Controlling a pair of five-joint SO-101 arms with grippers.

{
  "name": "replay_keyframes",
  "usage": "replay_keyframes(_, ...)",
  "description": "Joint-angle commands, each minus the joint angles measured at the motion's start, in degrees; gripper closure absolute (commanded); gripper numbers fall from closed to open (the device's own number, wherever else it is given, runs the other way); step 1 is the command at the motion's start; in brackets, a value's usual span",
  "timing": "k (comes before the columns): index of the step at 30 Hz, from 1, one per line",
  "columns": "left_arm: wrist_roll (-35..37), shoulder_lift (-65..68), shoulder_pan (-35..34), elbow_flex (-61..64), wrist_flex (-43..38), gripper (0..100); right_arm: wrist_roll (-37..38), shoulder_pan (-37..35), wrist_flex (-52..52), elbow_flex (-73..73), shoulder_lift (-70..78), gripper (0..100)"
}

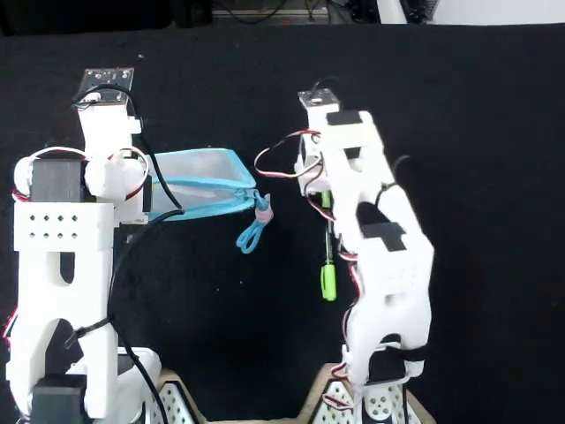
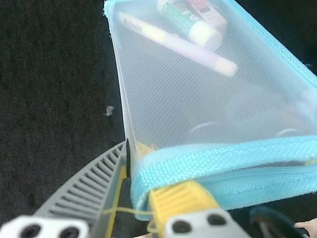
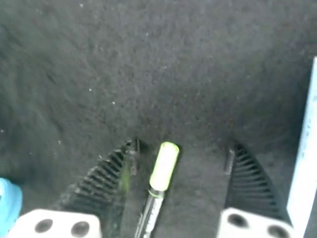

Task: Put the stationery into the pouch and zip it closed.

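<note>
Closest to the lens, the left end effector (image 2: 132, 158) pinches a corner of the pouch (image 2: 198, 99) by the zip; the pouch holds some stationery. The right end effector (image 3: 182, 148) is spread astride a green-capped pen (image 3: 163, 166) lying on the table (image 3: 148, 59). Grasping the pen seems the step in hand, calling next for a square closure on the barrel.

A table (image 1: 477, 132) covered in black cloth is carrying everything. A translucent pouch (image 1: 199, 181) with turquoise trim is lying left of centre, towards the far side, its blue pull loop (image 1: 251, 237) trailing off to the right. A pen (image 1: 328, 281) is lying right of the pouch and nearer, its green cap pointing near.
</note>
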Motion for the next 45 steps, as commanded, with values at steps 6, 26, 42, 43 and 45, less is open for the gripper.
replay_keyframes(6,0.7,0.53,0.04,0.75,0.0,97,0.18,0.88,3.96,-5.93,4.18,89.6)
replay_keyframes(26,0.7,0.53,0.04,0.75,0.0,97,16.35,6.95,14.95,-2.33,-9.71,98.8)
replay_keyframes(42,0.7,0.53,0.04,0.75,0.09,97,23.3,3.69,13.71,4.09,-12.35,72.3)
replay_keyframes(43,0.7,0.53,0.04,0.75,0.09,97,23.3,3.78,14.33,3.65,-12.18,72.8)
replay_keyframes(45,0.7,0.53,0.04,0.75,0.18,97,23.3,3.87,14.86,4.0,-12.35,73.7)
